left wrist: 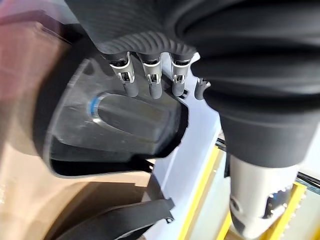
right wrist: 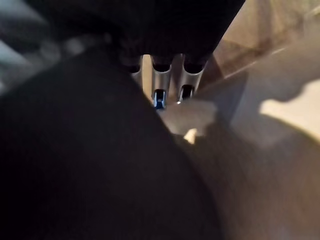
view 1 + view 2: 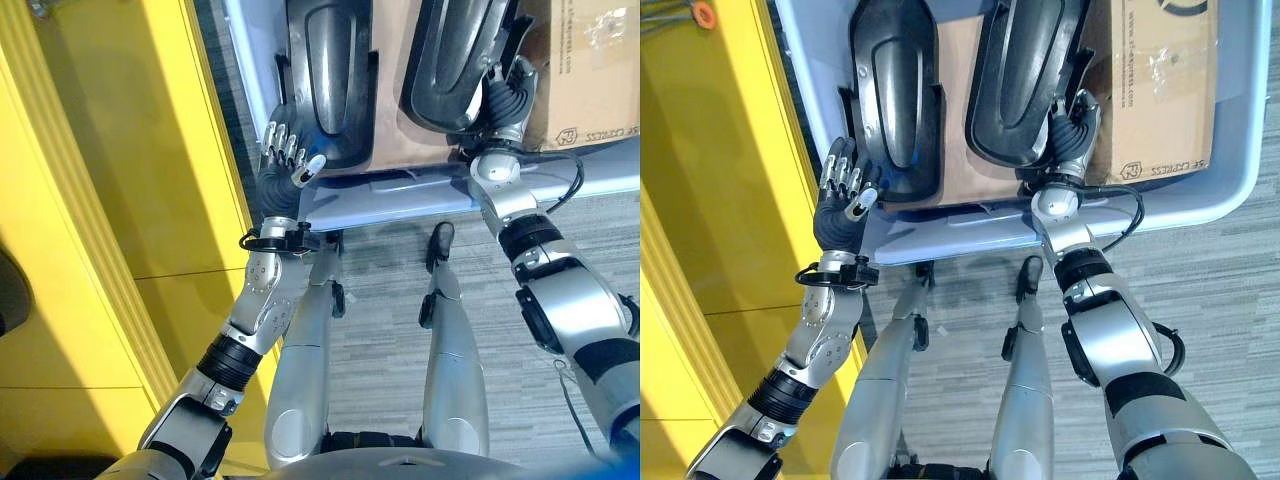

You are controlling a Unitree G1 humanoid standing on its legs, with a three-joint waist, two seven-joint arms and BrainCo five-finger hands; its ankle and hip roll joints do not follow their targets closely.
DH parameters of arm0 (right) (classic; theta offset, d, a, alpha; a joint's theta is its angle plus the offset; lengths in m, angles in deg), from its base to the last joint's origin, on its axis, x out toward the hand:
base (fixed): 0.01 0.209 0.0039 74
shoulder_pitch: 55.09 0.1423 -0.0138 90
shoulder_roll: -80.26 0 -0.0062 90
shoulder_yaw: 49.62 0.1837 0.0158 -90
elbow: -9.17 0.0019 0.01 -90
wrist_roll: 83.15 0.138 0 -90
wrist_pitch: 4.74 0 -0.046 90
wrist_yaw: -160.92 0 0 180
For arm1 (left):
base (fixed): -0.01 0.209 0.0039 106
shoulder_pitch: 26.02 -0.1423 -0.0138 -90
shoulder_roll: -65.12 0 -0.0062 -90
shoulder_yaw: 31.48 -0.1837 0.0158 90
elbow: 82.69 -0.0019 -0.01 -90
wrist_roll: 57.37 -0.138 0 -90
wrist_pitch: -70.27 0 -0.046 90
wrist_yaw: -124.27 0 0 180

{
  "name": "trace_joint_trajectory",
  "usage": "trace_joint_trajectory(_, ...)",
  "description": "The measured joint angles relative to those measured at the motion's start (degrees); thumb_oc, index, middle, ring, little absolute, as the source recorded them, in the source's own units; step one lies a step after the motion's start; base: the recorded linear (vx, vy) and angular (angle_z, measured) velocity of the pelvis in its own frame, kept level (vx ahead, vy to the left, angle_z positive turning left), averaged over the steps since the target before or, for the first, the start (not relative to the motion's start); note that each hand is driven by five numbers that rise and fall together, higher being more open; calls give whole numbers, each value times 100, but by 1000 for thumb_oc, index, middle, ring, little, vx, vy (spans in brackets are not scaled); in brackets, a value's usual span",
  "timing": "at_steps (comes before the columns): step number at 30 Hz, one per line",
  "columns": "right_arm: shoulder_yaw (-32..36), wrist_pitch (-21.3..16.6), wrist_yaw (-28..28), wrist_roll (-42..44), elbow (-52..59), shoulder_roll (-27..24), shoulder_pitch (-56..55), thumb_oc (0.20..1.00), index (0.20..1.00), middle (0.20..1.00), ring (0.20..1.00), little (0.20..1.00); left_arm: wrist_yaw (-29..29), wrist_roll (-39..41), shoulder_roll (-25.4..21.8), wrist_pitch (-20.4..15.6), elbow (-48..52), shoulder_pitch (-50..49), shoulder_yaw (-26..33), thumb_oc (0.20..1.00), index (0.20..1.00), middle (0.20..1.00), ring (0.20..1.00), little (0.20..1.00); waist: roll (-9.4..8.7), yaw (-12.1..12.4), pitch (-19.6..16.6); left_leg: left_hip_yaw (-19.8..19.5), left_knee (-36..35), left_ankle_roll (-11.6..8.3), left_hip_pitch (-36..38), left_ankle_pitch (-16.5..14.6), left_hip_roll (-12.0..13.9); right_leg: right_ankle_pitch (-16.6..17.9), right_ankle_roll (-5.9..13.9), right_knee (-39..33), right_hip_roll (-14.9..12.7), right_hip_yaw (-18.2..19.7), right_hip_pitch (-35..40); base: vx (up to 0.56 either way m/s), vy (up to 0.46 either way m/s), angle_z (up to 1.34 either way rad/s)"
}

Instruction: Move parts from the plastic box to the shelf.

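Fingers (image 3: 845, 178) of the left hand (image 3: 840, 215) are straight beside the left black moulded plastic part (image 3: 890, 95); right hand's (image 3: 1070, 135) are curling at the edge of the right one. Both parts lie in the pale-blue plastic box (image 3: 1060, 228). Judged rigid, slick; grip the rim.

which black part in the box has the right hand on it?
The black part beside the cardboard box; the right hand is at its edge. The other black part is by the left hand.
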Motion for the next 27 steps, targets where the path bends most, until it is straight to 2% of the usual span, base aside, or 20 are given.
trace_joint_trajectory(4, -94, 171, -94, -5, 135, -26, -336, 200, 200, 200, 200, 200, 59, 20, 1, -70, 8, -52, -5, 1000, 1000, 1000, 1000, 1000, -11, -35, -9, 21, -122, 3, 378, 11, 20, 43, 22, -159, 25, -1, 373, -1, -28, -4)
trace_joint_trajectory(9, -76, 381, -194, -24, 852, -100, -833, 200, 200, 200, 200, 200, 250, 229, -125, -50, 15, -396, 107, 1000, 1000, 1000, 1000, 1000, -79, -160, -30, 104, -524, -26, 1278, 100, 36, 280, 34, -777, 61, -16, 1346, 40, -47, -6)
trace_joint_trajectory(11, -81, 231, -201, -129, 1080, -110, -1149, 200, 200, 200, 200, 200, 365, 228, -148, -124, 33, -727, 165, 1000, 1000, 1000, 1000, 1000, -201, -127, -590, 174, -702, -73, 1330, 83, 65, 273, 31, -946, 95, -1, 1342, 53, -63, -17)
trace_joint_trajectory(13, -54, 258, -279, -216, 1709, -436, -1217, 200, 200, 200, 200, 200, 410, 240, -176, -60, 34, -762, 221, 1000, 1000, 1000, 1000, 1000, -234, -165, -620, 194, -796, -103, 1662, 136, 102, 431, 4, -1283, 149, -17, 1787, 74, -86, -11)
trace_joint_trajectory(18, 103, 207, -679, -207, 3149, -418, -1832, 200, 200, 200, 200, 200, 682, 253, -277, 59, 91, -1192, 714, 1000, 1000, 1000, 1000, 1000, -335, -177, -768, 290, -1217, -259, 2300, 243, 302, 475, -49, -1435, 369, -7, 2233, 85, -89, -14)
trace_joint_trajectory(21, 114, 41, -878, -192, 3248, -227, -2084, 200, 200, 200, 200, 200, 808, 254, -293, 97, 95, -1498, 795, 1000, 1000, 1000, 1000, 1000, -394, -228, -1073, 303, -1303, -300, 2381, 265, 371, 428, -115, -1435, 439, -6, 2270, 74, -78, -4)
trace_joint_trajectory(27, 102, -40, -1340, -167, 4097, -115, -2940, 200, 200, 200, 200, 200, 1032, 256, -300, 182, 102, -1719, 903, 1000, 1000, 1000, 1000, 1000, -407, -261, -1180, 324, -1324, -349, 2838, 236, 412, 386, -161, -1438, 482, 3, 2707, 69, -47, -4)
